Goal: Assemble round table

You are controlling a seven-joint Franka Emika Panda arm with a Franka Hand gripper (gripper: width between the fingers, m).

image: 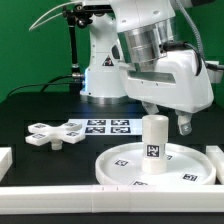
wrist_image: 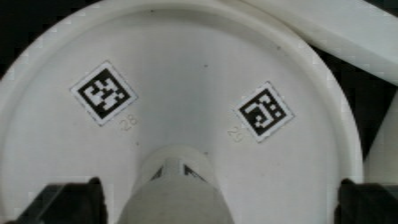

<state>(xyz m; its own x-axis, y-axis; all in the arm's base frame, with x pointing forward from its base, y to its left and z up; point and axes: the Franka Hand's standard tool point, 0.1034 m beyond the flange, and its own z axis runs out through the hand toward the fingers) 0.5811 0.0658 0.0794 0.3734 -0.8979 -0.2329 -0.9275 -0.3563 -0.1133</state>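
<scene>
On the exterior view's left, the cross-shaped base (image: 55, 133) stands on its short peg on the black tabletop (image: 25, 108), with the marker board (image: 108, 126) just beside it. Further right, the leg (image: 153, 143) stands upright on the round disc (image: 116, 171). The end effector (image: 167, 118) hangs just above it, spread wide and empty. The wrist view shows two tags (wrist_image: 105, 93) on the disc's face and the leg's top between the dark fingertips (wrist_image: 71, 196).

From where I stand, the arm (image: 150, 45) is cut off by the upper edge of the frame in the exterior view. Its white housing leaves the gripper's fingers in view. The leg (image: 153, 143) covers the part of the disc (image: 125, 168) behind it. The tags on the disc are too small to read in the exterior view. In the wrist view the leg is blurred, and the dark fingers (wrist_image: 68, 200) and the disc are cut by the picture's edge.
</scene>
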